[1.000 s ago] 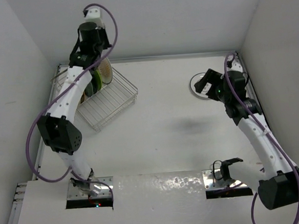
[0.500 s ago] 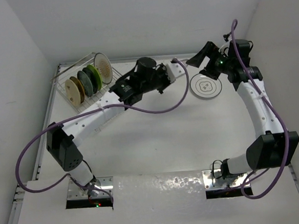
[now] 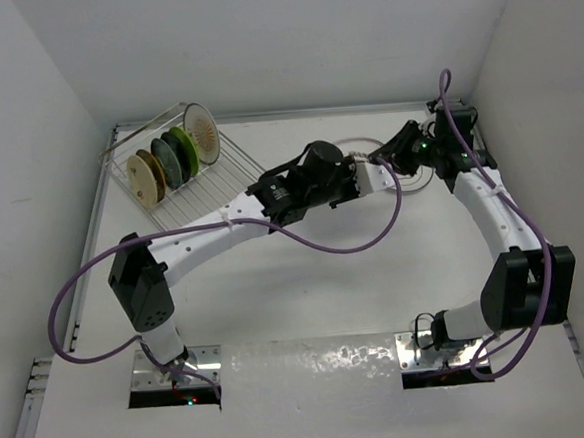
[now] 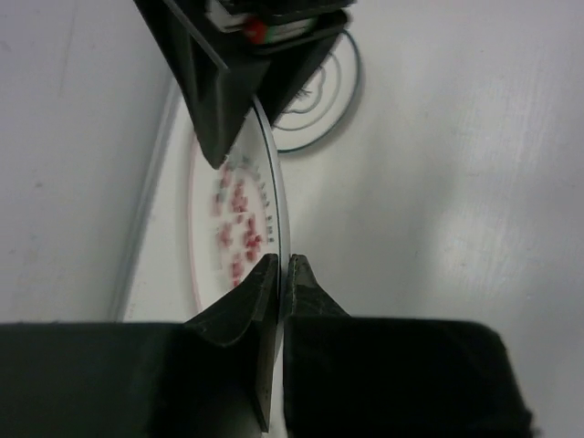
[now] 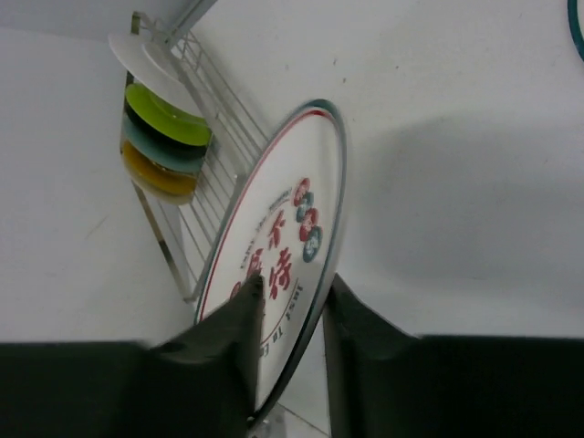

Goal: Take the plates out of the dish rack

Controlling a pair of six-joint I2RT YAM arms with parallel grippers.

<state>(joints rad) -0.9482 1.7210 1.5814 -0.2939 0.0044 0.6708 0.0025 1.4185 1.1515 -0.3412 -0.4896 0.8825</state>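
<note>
Top external view: well apart from the rack [image 3: 200,190], where six plates [image 3: 172,155] are stood, a printed plate [image 4: 239,228] is pinched by the left pincer [image 4: 281,265] and straddled by the right pincer [image 5: 292,292], whose hold cannot be told. Released too early, it could be dropped. White walls [image 3: 290,49] are set round a white table [image 3: 306,278].

On the printed plate [image 4: 235,212] the red marks are a blur in the left wrist view, and its lower rim is hidden behind the left gripper [image 4: 283,263]. Whether the right gripper [image 5: 294,283] actually presses it (fingers straddle the rim) cannot be told.
</note>
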